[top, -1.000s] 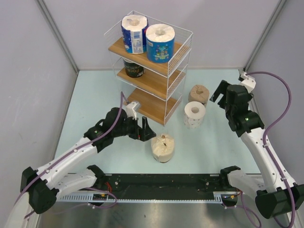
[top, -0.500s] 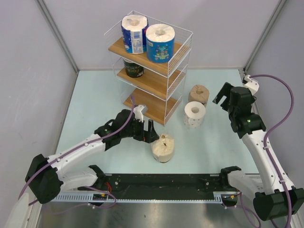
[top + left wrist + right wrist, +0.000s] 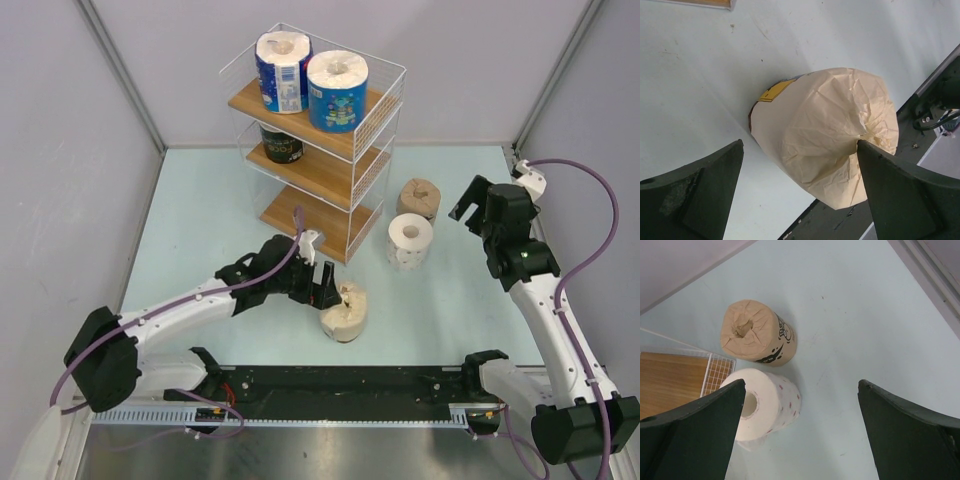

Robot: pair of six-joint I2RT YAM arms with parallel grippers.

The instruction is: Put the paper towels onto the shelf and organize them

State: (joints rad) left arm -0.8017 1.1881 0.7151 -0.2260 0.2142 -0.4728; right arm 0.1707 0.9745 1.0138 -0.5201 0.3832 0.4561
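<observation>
Presently, on the pale blue-green table (image 3: 200,220):

1. Three-tier shelf of brown wooden boards in a thin white wire frame (image 3: 325,172). It stands upright at the far middle of the table.
2. Two blue-wrapped paper rolls, one at the left (image 3: 282,72) and one at the right (image 3: 338,92). Both stand on end, side by side, on the top board.
3. Dark-wrapped paper roll (image 3: 281,143). It stands on the middle board towards its left end, partly hidden by the board above.
4. Tan-brown paper roll with black print on its wrapper (image 3: 418,198). It is on the table just right of the shelf, its crumpled end up.
5. White paper roll with small reddish dots (image 3: 410,241). It is on the table just in front of the tan-brown roll, near the corner of the lowest board, and its hollow core shows.
6. Cream paper roll with a crumpled wrapper and a yellow label (image 3: 343,311). It is on the table in front of the shelf, nearest the arm bases.
7. Left hand (image 3: 326,289). It is low over the table with its jaws spread wide. In the wrist view the cream roll lies between the fingers but is not clamped. Whether either finger touches it cannot be told.
8. Right hand (image 3: 468,200). It is raised to the right of the tan-brown and white rolls, apart from both, with jaws spread wide and nothing in them.
</observation>
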